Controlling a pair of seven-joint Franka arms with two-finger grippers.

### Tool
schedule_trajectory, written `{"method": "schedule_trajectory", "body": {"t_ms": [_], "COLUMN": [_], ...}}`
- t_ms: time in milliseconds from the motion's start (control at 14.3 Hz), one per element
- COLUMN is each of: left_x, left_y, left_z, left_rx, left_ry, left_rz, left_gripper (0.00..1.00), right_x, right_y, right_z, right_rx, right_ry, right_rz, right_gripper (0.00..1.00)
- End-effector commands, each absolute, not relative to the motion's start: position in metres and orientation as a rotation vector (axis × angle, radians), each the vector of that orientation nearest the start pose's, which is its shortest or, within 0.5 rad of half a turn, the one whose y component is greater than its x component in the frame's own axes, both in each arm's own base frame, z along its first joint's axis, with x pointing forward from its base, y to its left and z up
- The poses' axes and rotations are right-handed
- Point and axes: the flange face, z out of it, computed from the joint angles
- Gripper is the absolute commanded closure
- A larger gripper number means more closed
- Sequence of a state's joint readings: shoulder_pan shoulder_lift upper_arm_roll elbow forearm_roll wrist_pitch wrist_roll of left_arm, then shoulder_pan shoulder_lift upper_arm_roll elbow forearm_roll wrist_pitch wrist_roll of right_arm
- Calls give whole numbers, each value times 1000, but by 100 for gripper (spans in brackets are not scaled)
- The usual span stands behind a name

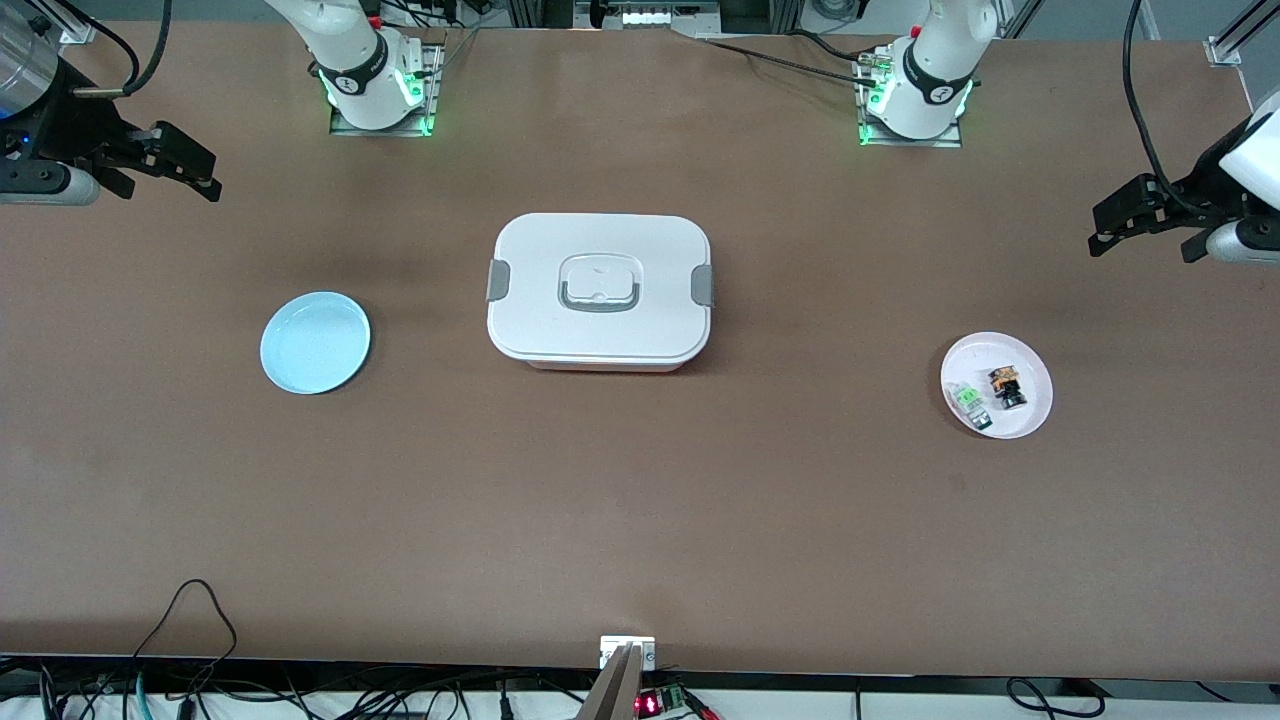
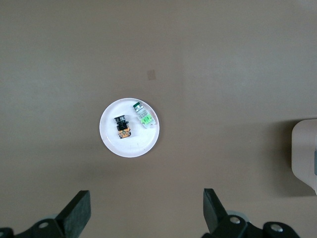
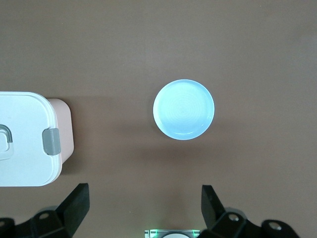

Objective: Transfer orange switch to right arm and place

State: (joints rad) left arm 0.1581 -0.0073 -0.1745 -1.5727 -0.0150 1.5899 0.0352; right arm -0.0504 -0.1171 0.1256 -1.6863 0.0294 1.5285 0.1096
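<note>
We see the orange switch (image 1: 1007, 385), a tiny black-bodied part with orange markings, lying on its side on a small white plate (image 1: 1030, 360) toward the left arm's end of the table (image 1: 640, 520). Just beside it on the same plate lies a small clear-and-green part (image 1: 969, 401), the two apart. A white lidded box (image 1: 600, 290) with grey side clasps sits near the table's middle, and a light blue plate (image 1: 315, 342) lies toward the right arm's end. Nothing rests on or against the switch.

The left end effector (image 1: 1135, 215) hangs in the air over the table's edge at the left arm's end, its fingers (image 2: 78, 210) spread wide and holding nothing. The right end effector (image 1: 185, 160) hangs over the table's edge at the right arm's end, its fingers (image 3: 77, 201) likewise spread wide and empty.
</note>
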Motion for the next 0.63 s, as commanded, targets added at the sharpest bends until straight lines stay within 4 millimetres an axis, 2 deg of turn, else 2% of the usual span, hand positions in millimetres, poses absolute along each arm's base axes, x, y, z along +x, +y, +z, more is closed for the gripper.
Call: {"method": "schedule_trajectory", "body": {"t_ms": [0, 140, 558], "left_x": [554, 556, 556], "left_y": [-12, -14, -18], "left_z": [633, 639, 639], "left_rx": [-3162, -3160, -3162], "left_ry": [75, 71, 78], "left_rz": [-44, -61, -61], "left_gripper": [0, 0, 0], "right_x": [508, 508, 508], "right_y": [44, 43, 41], "right_z": [637, 638, 638], "right_rx": [-3134, -3145, -3145], "right_ry": [48, 49, 52], "right_rz": [65, 62, 62], "right_gripper": [0, 0, 0]}}
